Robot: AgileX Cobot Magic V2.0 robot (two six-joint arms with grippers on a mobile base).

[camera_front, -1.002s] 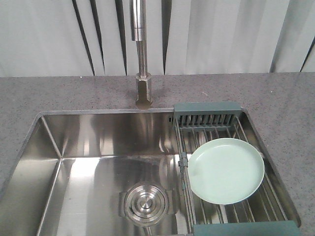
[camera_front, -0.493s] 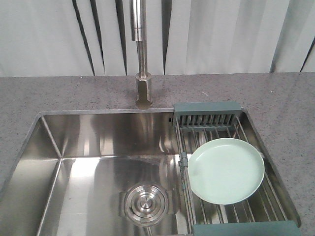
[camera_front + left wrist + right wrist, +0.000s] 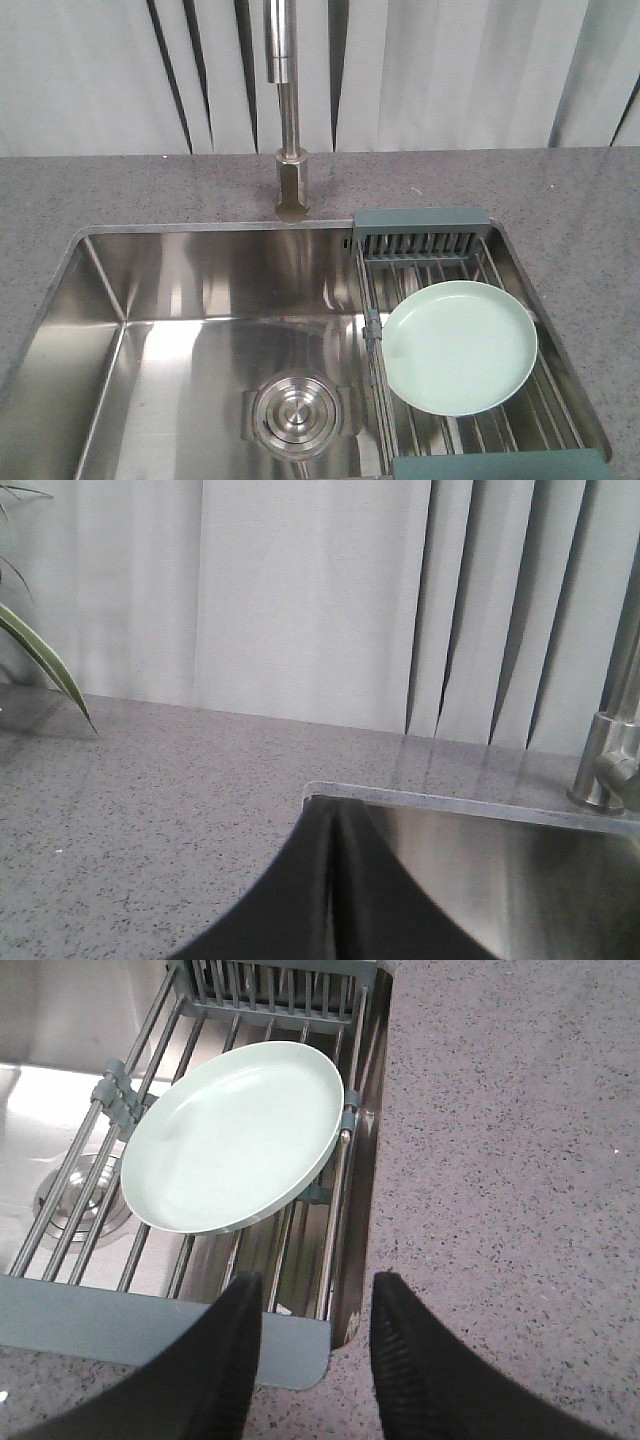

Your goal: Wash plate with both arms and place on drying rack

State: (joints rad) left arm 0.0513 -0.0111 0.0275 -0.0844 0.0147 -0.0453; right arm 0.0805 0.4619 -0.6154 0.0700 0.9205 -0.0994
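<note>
The pale mint-green plate [image 3: 460,347] [image 3: 235,1137] lies flat on the wires of the drying rack [image 3: 420,232] [image 3: 290,1345], which spans the right end of the sink. My right gripper [image 3: 315,1295] hovers open above the rack's near grey-green end piece and the sink's corner, short of the plate and holding nothing. My left gripper [image 3: 335,825] is shut and empty, its black fingers pressed together short of the sink's far left corner. Neither arm shows in the front view.
A steel sink [image 3: 180,270] with a round drain [image 3: 295,412] is set in a speckled grey counter [image 3: 100,190]. A tall steel tap [image 3: 290,130] stands behind it. Pale vertical blinds back the counter. A plant leaf [image 3: 40,655] pokes in at the left.
</note>
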